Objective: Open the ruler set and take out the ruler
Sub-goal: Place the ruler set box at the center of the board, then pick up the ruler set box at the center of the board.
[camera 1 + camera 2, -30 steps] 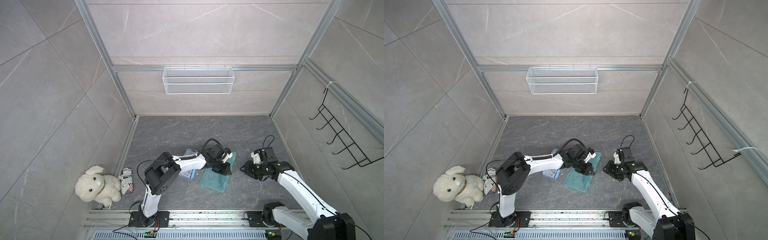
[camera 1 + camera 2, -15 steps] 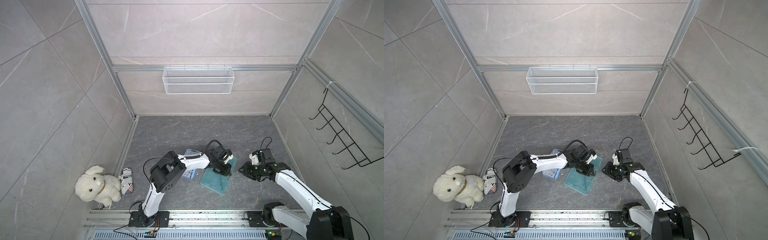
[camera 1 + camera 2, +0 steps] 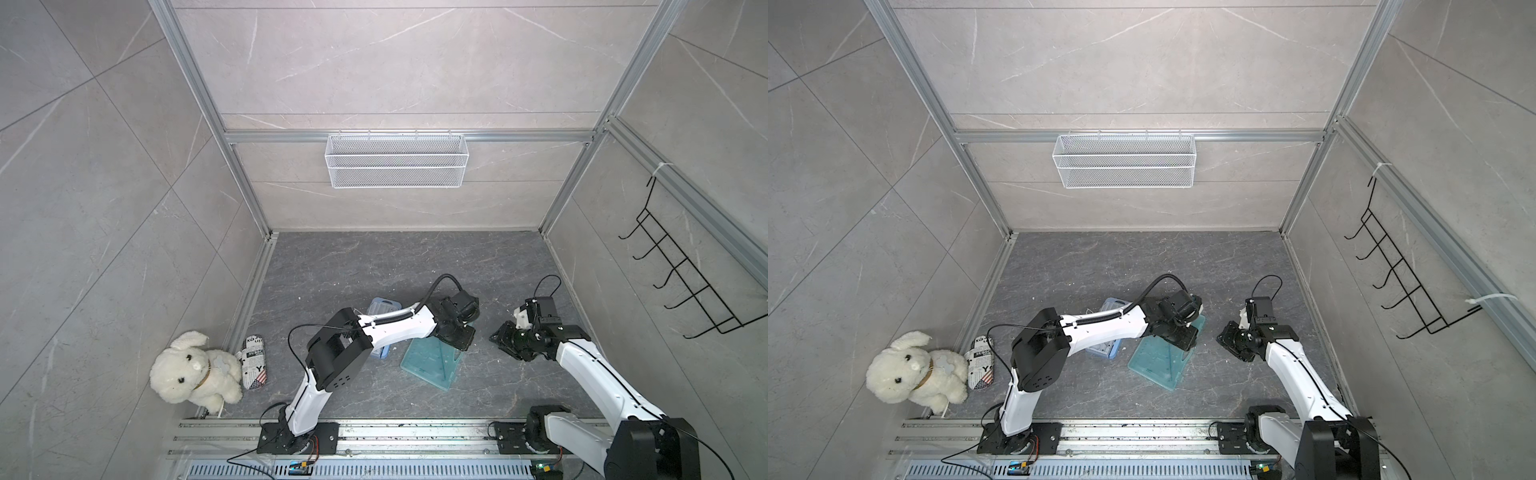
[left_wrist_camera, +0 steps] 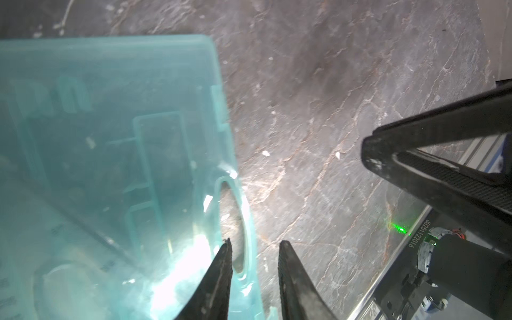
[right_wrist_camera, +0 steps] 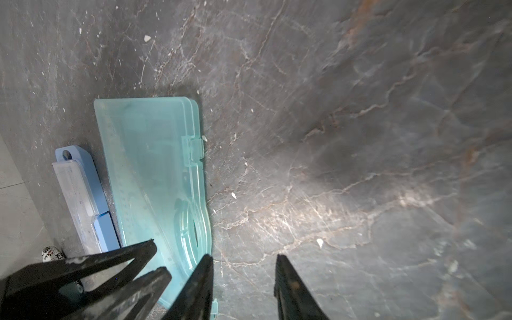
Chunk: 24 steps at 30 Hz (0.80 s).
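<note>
Teal see-thru ruler set [image 3: 430,363] lies flat, lid down, on grey desk [image 3: 353,266]. Left fingers [image 4: 219,277] part spread, straddling its handle-hole rim: one tip over the hole, other over bare desk. Right fingers [image 5: 291,288] spread, empty, just beside set. Blue case [image 5: 104,230] alongside, partly under left arm. Plush rabbit [image 3: 191,370] & slipper [image 3: 254,361] side by side.
</note>
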{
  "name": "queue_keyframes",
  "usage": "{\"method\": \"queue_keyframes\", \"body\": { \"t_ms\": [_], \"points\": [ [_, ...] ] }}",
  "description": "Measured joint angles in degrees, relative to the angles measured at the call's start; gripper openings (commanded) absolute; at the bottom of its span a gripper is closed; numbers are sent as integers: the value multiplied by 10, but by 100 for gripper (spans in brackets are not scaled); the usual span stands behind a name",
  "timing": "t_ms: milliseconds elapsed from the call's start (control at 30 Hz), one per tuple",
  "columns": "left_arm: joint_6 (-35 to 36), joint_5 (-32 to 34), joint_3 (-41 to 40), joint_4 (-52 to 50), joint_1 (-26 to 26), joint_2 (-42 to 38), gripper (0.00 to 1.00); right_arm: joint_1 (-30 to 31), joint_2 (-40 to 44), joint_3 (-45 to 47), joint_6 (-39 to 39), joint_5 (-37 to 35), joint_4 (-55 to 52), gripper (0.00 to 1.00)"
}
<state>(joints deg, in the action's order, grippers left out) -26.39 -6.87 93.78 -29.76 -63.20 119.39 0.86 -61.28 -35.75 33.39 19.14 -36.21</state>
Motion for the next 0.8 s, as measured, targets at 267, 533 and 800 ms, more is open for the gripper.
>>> {"method": "queue_keyframes", "body": {
  "t_ms": [267, 533, 800],
  "points": [
    [5, 40, 51, -80, -27, 54, 31, -9, 26, 0, -4, -3, -17, 40],
    [-3, 60, 71, -124, -26, 87, 30, -13, 27, 0, -15, -2, -17, 40],
    [-9, 68, 108, -151, -28, 110, 0, -16, 16, 4, -15, 13, 0, 38]
  ]
}}
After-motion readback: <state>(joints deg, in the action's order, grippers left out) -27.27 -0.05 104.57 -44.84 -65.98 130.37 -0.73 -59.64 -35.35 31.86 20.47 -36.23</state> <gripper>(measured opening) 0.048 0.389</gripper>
